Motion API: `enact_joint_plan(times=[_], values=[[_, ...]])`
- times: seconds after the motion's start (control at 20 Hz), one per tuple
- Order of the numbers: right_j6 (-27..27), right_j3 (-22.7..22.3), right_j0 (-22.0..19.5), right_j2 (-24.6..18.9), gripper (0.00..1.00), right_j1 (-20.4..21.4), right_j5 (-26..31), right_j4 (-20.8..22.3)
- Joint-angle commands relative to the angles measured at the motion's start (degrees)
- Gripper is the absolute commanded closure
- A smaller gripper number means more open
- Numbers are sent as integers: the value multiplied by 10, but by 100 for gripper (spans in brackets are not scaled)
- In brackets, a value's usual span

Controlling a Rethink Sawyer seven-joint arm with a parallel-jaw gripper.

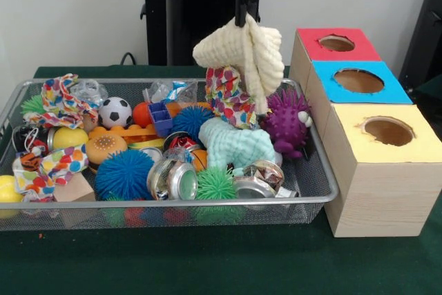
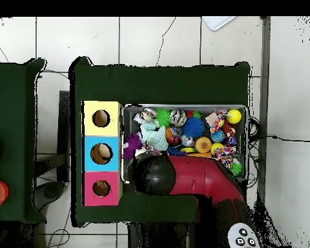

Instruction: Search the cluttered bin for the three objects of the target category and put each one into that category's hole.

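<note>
The wire mesh bin is full of toys; it also shows in the overhead view. My gripper is shut on a cream knitted cloth and holds it above the bin's right half. A multicoloured dotted cloth hangs or stands right under it. A small orange black-striped tiger lies at the bin's left end. I cannot make out the duckling or the bear. The red-surround hole is the farthest of three on the wooden box, also seen from overhead. In the overhead view the arm hides the gripper.
A purple spiky hedgehog leans at the bin's right wall. A mint cloth, blue spiky ball, green spiky ball, soccer ball and tins fill the bin. Blue-surround and yellow-surround holes sit nearer the camera.
</note>
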State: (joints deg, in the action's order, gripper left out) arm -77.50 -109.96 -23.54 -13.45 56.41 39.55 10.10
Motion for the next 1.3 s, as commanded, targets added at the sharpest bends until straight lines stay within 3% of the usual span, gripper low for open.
enact_joint_plan(times=[0.05,0.2,0.25,0.55,0.8,1.0,1.3], values=[[25,79,-20,-50,100,-14,97,-5],[22,86,-19,-55,100,-23,104,-3],[15,82,-20,-55,0,-22,102,-4],[27,63,-36,-60,0,-19,77,-3],[49,103,-53,-67,0,-52,88,22],[99,92,-97,-78,0,-79,56,57],[131,88,-150,-98,0,-114,-3,111]])
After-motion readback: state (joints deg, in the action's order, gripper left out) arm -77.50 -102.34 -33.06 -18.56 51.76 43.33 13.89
